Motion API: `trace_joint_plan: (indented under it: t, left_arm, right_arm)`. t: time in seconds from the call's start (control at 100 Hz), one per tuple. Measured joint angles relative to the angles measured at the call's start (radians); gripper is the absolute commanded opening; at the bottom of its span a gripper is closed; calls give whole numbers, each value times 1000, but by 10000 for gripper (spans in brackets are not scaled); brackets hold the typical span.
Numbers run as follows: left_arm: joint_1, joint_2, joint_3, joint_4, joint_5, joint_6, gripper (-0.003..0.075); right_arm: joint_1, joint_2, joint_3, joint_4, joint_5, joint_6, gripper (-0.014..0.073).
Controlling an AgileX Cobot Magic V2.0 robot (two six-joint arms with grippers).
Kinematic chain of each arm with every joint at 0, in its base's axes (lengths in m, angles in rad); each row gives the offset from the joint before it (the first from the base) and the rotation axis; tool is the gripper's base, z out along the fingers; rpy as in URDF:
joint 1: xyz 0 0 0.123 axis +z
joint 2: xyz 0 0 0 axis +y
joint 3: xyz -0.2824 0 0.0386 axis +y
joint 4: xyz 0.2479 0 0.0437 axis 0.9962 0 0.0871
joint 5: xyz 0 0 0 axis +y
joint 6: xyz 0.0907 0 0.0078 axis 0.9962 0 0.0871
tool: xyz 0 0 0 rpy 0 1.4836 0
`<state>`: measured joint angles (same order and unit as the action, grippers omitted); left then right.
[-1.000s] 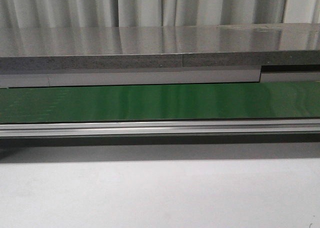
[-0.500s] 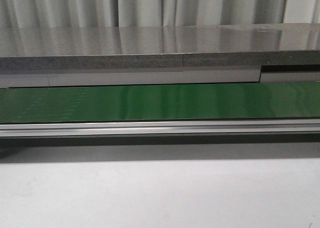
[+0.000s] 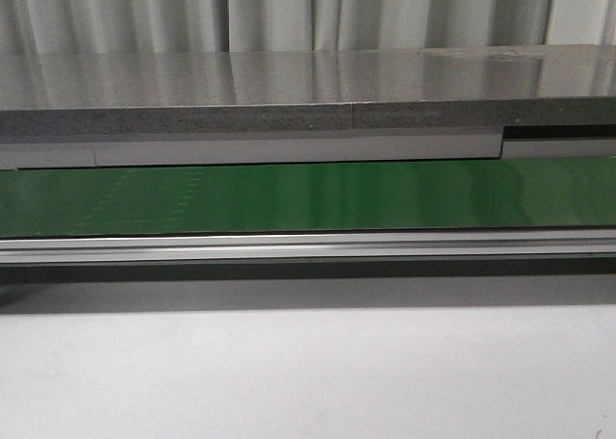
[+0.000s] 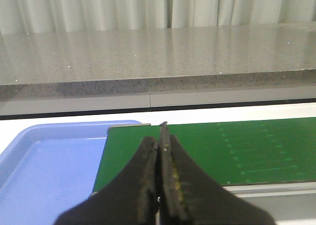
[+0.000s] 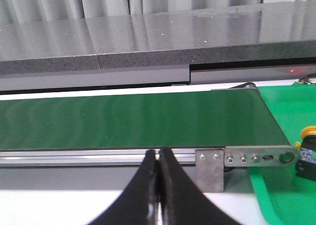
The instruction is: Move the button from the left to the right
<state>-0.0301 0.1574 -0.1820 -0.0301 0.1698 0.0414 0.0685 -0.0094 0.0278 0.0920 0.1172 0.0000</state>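
One button (image 5: 310, 153) is seen, partly cut off at the edge of the right wrist view, resting on a green tray (image 5: 276, 195) just past the belt's (image 5: 138, 119) end; its long axis cannot be told; it lies off to the side of the right gripper (image 5: 158, 161), the nearer arm; both that and the left gripper (image 4: 160, 141) are pressed closed on nothing; one blue tray (image 4: 44, 161) is counted.

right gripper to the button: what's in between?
In the right wrist view, the conveyor's metal end bracket and a strip of green tray lie between the shut right gripper and the button.
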Motion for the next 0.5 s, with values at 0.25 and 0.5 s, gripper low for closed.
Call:
trace_joint_plan:
  t: [0.25,0.5]
  left_arm:
    - [0,-160,110,20,-2,0,-20]
    - [0,-162,168,30,-5,0,-20]
  right_arm:
    - [0,0,0,0,0,0,-67]
    - [0,0,0,0,-2,0,-67]
